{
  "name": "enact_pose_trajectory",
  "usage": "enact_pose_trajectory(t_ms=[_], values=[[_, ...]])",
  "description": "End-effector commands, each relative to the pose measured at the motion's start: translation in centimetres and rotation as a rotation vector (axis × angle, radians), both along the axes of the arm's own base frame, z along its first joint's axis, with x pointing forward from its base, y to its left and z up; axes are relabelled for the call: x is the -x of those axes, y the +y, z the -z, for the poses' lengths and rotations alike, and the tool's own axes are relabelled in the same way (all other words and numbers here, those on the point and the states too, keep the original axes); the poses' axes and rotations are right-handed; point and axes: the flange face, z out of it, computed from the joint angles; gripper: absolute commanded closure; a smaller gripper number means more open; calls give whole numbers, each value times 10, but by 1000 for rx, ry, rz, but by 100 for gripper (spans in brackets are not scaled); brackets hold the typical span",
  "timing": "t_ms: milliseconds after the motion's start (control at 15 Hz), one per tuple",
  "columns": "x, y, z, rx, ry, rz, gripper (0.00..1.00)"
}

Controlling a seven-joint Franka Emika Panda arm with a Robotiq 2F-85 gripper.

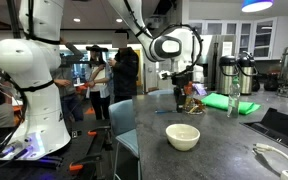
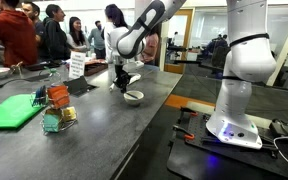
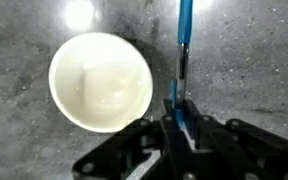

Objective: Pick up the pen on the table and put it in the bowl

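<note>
A: The wrist view is up. The gripper [image 3: 179, 118] is seen at the bottom edge, its fingers drawn in narrow and clamped on the pen [image 3: 184, 30].

B: Confirmed. The pen is pinched near one end, and the rest of it is run straight out towards the top of the frame. It is blue along the shaft, with a darker stretch just ahead of the fingers.

A: And the bowl [image 3: 101, 82]?

B: It is found just beside the pen, to its left in that view, upright on the table [image 3: 254, 60]. The pen is not over the rim. A strip of grey tabletop is seen between the two.

A: Is the pen lifted clear of the surface?

B: That cannot be told from the wrist view. In an exterior view the gripper [image 2: 122, 82] is shown pointed down, just above and beside the bowl [image 2: 133, 96]. In an exterior view from across the table, the gripper [image 1: 183, 78] is held above the tabletop, behind the bowl [image 1: 182, 136]. The pen is thin, but it can be made out in both.
</note>
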Motion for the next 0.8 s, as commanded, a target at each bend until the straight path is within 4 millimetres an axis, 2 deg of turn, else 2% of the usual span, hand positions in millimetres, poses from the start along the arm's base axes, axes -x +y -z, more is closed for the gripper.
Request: enact_pose_trajectory(t_ms=[0,267,400,733], values=[[-3,-29,-13,5,-71,-1,96],[-17,-73,-23,31,-200,66,96],[-23,-88,-25,26,-261,94,96],[-30,-104,-8,44,-302,128,96]])
